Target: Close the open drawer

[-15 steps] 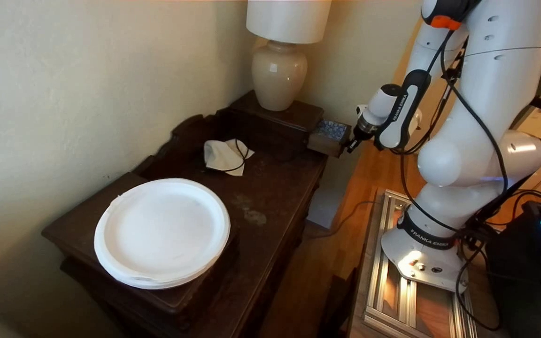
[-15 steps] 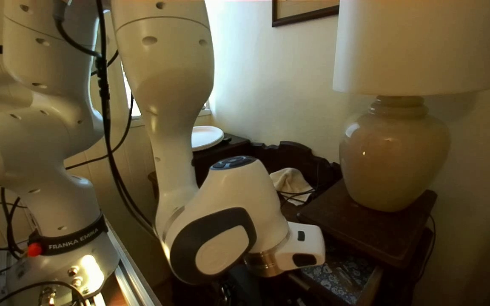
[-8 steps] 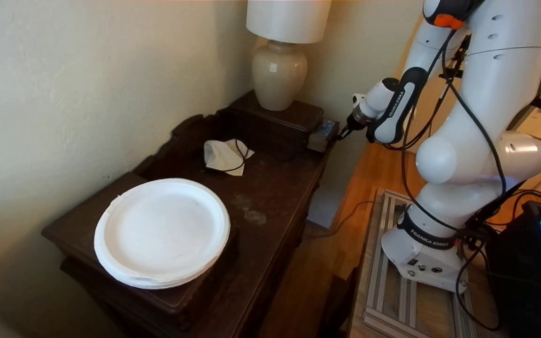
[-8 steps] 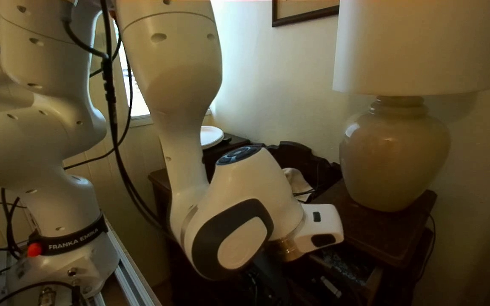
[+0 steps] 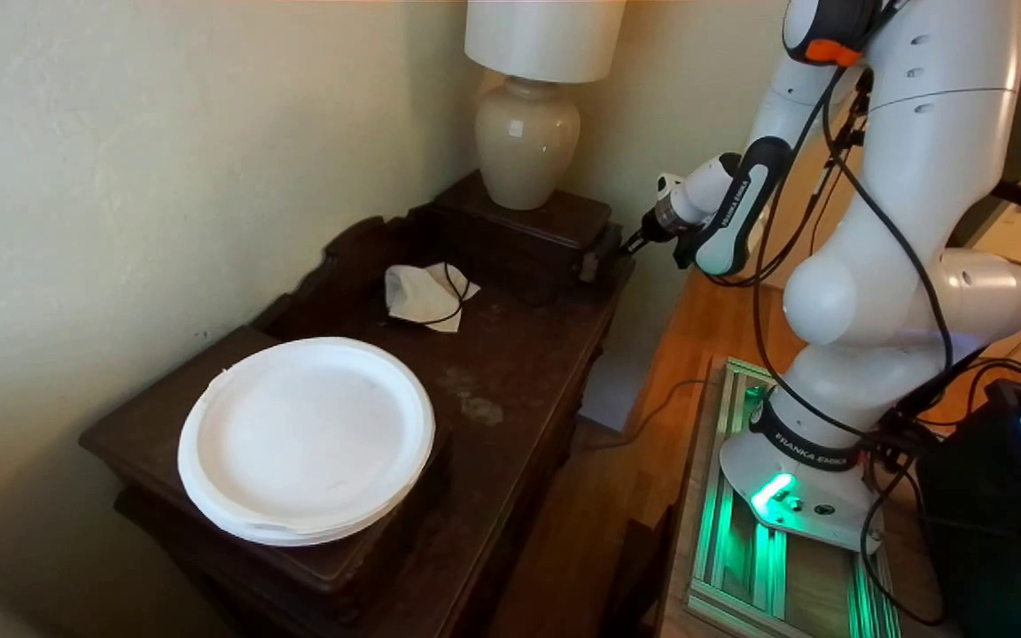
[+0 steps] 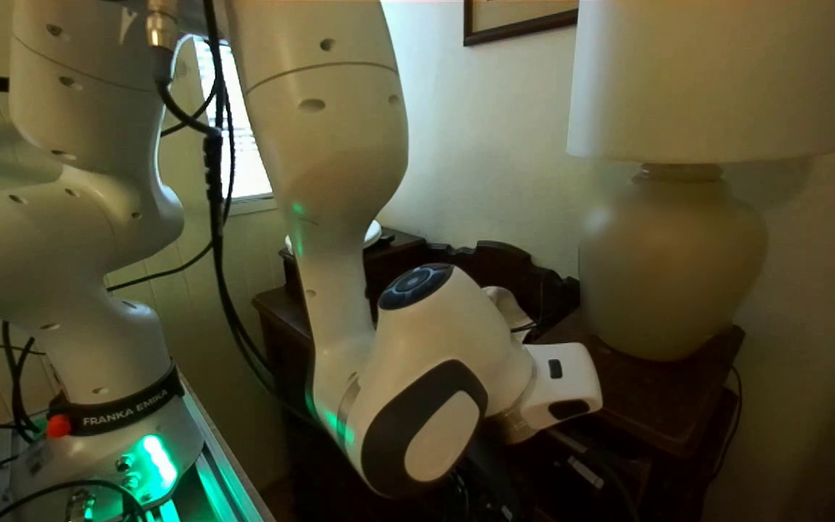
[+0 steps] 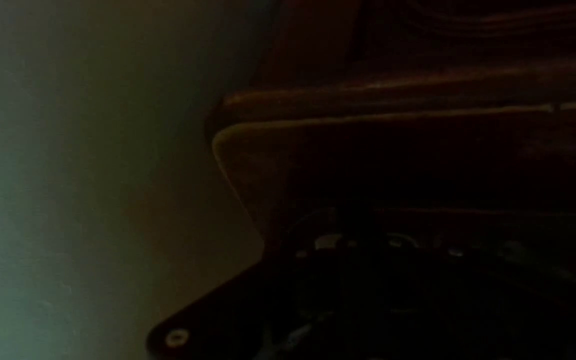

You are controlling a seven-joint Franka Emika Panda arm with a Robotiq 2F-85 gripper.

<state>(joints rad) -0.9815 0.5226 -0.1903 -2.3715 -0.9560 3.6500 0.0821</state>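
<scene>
Mostly closed drawer point(image 5: 589, 267): set beneath the raised end block point(image 5: 555, 223) of the dark wooden side table point(image 5: 510, 354), with only a short, paler stretch of its side seen standing out; its inside (lost in shadow) cannot be made out.
Gripper point(image 5: 627, 249): sloped downward, its tips placed at the drawer's front; whether the wood is touched, or only closely neared, cannot be told.
Fingers point(image 5: 634, 244): held shut, or very nearly so.
Robot arm point(image 5: 936, 151): stretched toward the raised end block in both exterior views; in an exterior view most of the gripper is lost in darkness below the white wrist housing point(image 6: 562, 384).
Ceramic table lamp point(image 5: 528, 137): stood upright on the raised end block, its white shade point(image 5: 546, 40) cut off by the upper edge of both exterior views.
White plate point(image 5: 307, 434): laid at the table's opposite end (raised likewise), well apart from the gripper.
Pale cloth point(image 5: 417, 292): crumpled on the lower part of the table between plate and lamp, and crossed by a dark cord point(image 5: 460, 306).
Indicator light point(image 5: 773, 490): lit green at the arm's foot, its glow cast over the metal frame point(image 5: 716, 509).
Wrist view: dimly exposed; a moulded wooden edge point(image 7: 393, 82) with a rounded corner is seen above the gripper's black housing, and a pale wall point(image 7: 43, 200) is shown at the left.
</scene>
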